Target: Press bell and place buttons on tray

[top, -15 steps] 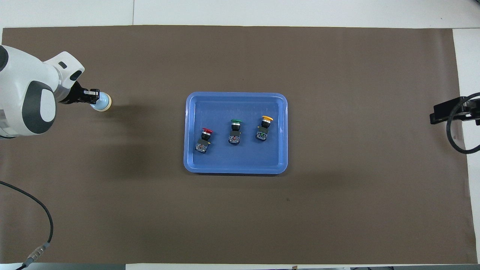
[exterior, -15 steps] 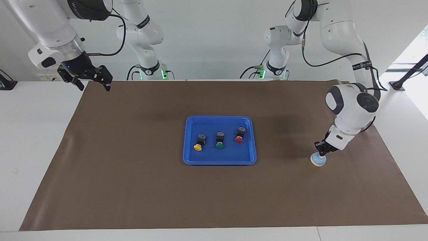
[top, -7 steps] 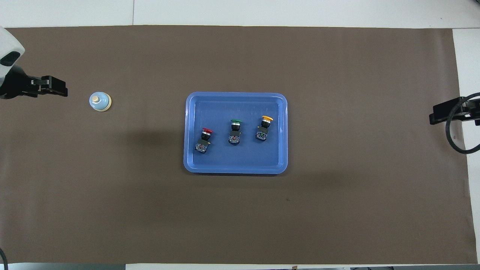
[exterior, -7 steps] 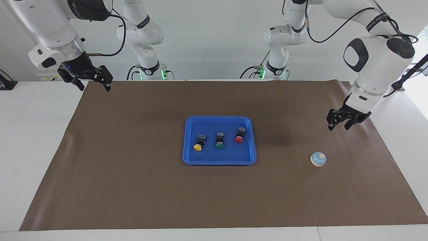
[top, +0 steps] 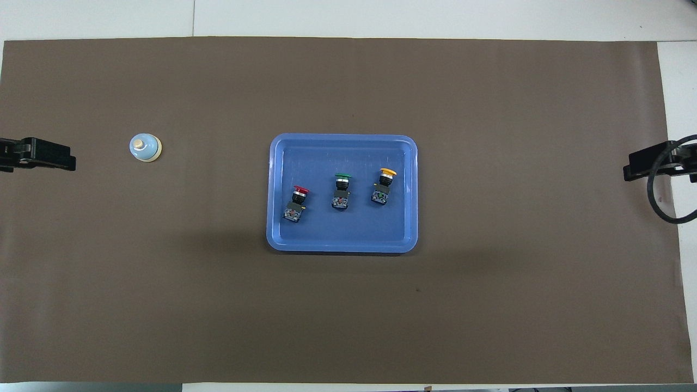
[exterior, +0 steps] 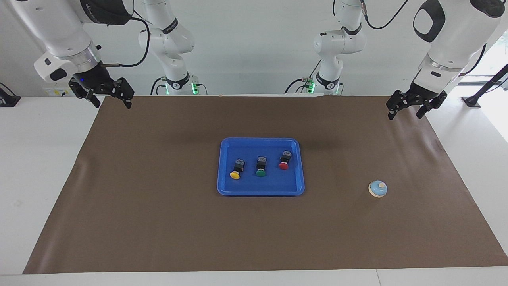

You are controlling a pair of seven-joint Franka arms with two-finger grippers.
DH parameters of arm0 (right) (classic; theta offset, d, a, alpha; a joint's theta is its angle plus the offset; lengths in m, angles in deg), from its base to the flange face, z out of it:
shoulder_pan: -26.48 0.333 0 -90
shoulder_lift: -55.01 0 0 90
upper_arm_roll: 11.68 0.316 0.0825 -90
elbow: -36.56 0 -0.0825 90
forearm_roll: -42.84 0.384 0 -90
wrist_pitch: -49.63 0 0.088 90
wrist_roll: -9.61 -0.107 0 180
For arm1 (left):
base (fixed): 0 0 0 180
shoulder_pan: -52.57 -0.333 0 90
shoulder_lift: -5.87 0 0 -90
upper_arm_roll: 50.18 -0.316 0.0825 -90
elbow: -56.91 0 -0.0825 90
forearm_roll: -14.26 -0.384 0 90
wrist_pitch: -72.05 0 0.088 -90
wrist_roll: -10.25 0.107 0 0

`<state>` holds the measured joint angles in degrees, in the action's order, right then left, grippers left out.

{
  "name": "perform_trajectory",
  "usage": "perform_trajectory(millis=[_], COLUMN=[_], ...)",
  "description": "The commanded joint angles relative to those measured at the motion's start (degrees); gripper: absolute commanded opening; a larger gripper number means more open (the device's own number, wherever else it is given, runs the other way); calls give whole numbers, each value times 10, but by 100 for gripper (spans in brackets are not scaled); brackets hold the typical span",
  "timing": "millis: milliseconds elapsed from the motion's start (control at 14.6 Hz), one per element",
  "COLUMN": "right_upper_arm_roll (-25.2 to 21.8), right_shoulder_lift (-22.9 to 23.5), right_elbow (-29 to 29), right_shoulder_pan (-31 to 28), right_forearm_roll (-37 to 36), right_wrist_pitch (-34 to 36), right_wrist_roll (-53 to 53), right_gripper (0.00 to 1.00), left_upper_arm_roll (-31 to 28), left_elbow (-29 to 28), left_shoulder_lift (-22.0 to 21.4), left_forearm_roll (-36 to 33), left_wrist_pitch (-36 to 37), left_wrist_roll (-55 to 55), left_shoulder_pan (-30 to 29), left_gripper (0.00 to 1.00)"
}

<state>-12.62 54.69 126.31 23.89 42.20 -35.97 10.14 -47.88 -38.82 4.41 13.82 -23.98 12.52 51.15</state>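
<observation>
With all three black-bodied push-buttons (exterior: 260,166) lying in the bright blue plastic tray (exterior: 299,167), both my hands hang open.
Left hand (exterior: 409,109), right hand (exterior: 112,101) empty over tabletop corners; light blue dome bell (exterior: 377,188) toward my left arm's end.

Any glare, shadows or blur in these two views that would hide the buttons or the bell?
Facing view: bright window glare at the edge beyond the left arm's end of the table; soft shadow on the brown mat beside the tray; buttons and bell sharp. Overhead view: even light, faint broad shadows on the mat near the tray, no glare on the buttons or bell.
</observation>
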Motion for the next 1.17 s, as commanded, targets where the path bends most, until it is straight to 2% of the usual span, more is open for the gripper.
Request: perform_trajectory(millis=[0,206,1099], right_upper_arm_roll=[7,8,8], right_shoulder_lift=[-13,-13,-13], right_elbow=[14,14,14], right_shoulder_pan=[-9,-9,-9], right_forearm_roll=[-3,-3,-3], right_wrist_pitch=[-2,-2,-2], right_wrist_roll=[14,14,14], right_gripper=[100,100,100], left_upper_arm_roll=[-1,-1,-1], left_elbow=[6,27,19], left_shoulder_lift=[-3,4,0], left_forearm_roll=[-5,-5,2], left_wrist_pitch=[29,55,55], left_wrist_roll=[-8,-7,1], left_shoulder_pan=[5,5,18], left_gripper=[100,100,100])
